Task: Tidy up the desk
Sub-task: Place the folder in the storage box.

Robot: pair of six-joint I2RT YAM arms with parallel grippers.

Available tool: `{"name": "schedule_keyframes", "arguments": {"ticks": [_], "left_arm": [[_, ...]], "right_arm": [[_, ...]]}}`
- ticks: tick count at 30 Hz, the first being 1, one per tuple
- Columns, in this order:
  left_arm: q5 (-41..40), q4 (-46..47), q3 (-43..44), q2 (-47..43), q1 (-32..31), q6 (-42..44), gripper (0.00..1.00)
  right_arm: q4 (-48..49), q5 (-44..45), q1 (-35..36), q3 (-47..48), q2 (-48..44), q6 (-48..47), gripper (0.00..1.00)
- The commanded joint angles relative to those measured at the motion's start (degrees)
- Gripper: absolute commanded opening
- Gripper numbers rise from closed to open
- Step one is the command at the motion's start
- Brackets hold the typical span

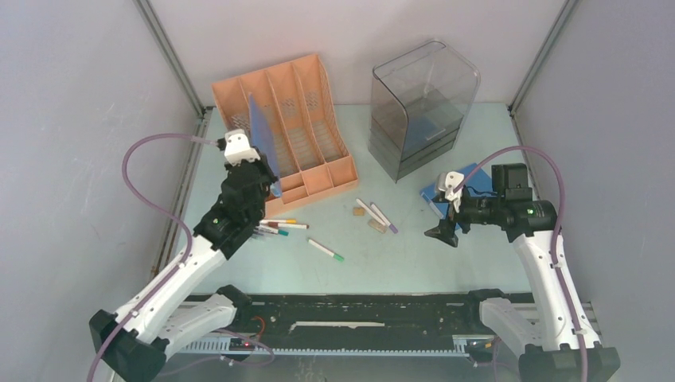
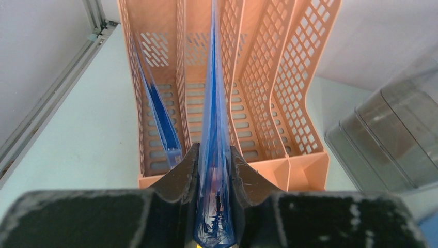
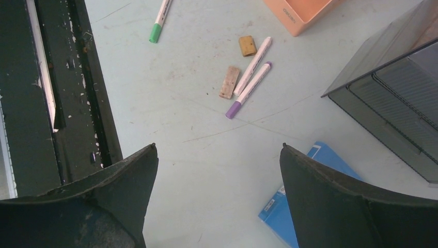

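Filing step: left tool (image 2: 213, 157) clamps a thin blue plastic folder (image 2: 214, 93), edge in the peach perforated plastic rack (image 2: 289, 77) ahead; next, probably push deeper, let go; right tool (image 3: 218, 155) gapes empty.

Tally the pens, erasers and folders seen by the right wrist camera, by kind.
pens: 3
erasers: 2
folder: 1
total: 6
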Motion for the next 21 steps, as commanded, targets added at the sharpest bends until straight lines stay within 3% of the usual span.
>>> {"name": "schedule_keyframes", "arguments": {"ticks": [1,10,21], "left_arm": [[2.03,5.72,4.17,4.07,4.26,-2.05,0.00],[11.48,16.10,5.98,11.99,9.00,0.72,0.00],[6.47,19.61,9.79,23.66,10.52,4.64,0.00]], "right_arm": [[1.76,0.47,-0.32,-0.71,-0.33,0.98,0.94],[1.89,0.58,-1.36,-1.52,1.98,0.47,0.95],[2.07,2.01,-2.92,-2.55,3.35,-0.78,0.95]]}}
